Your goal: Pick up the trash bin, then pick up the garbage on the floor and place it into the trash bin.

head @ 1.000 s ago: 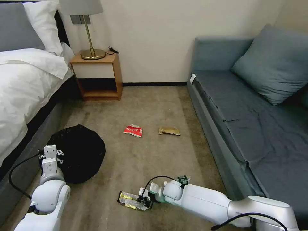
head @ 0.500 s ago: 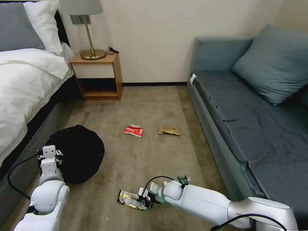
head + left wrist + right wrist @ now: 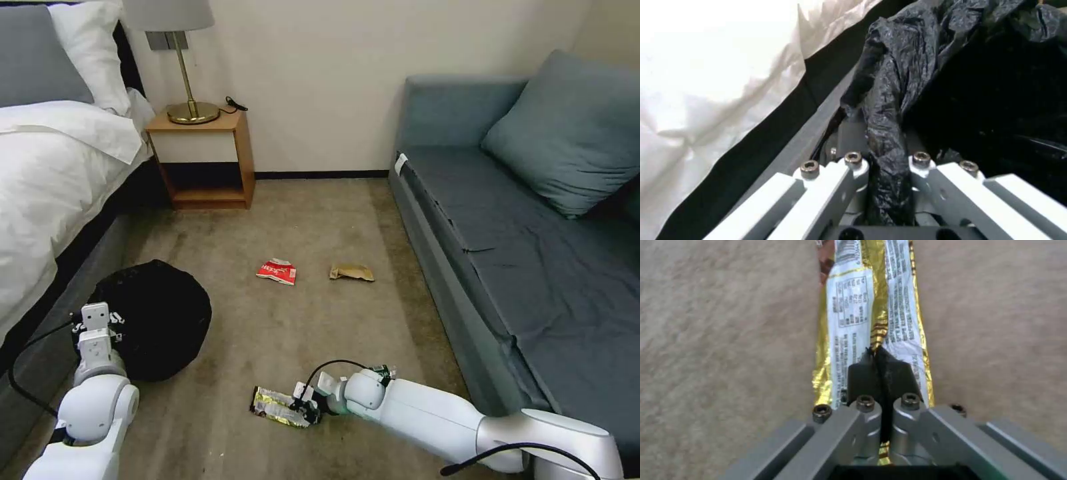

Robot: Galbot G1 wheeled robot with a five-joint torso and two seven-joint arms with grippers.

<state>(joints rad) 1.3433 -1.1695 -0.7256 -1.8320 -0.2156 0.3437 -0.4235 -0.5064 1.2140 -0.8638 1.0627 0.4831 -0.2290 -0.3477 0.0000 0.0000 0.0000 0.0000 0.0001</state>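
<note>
While reaching low, right pincer (image 3: 880, 355) pinches gold wrapper (image 3: 871, 306).

Room light: even, soft, moderately bright; no hard shadows on the carpet (image 3: 313, 220).
Glare: the white bedding (image 3: 698, 66) is blown out in the left wrist view.
Dark areas: the black bag (image 3: 996, 100) loses detail in its folds.
Shine: the gold wrapper (image 3: 876, 306) glints.
Focus: both wrist views are soft.
</note>
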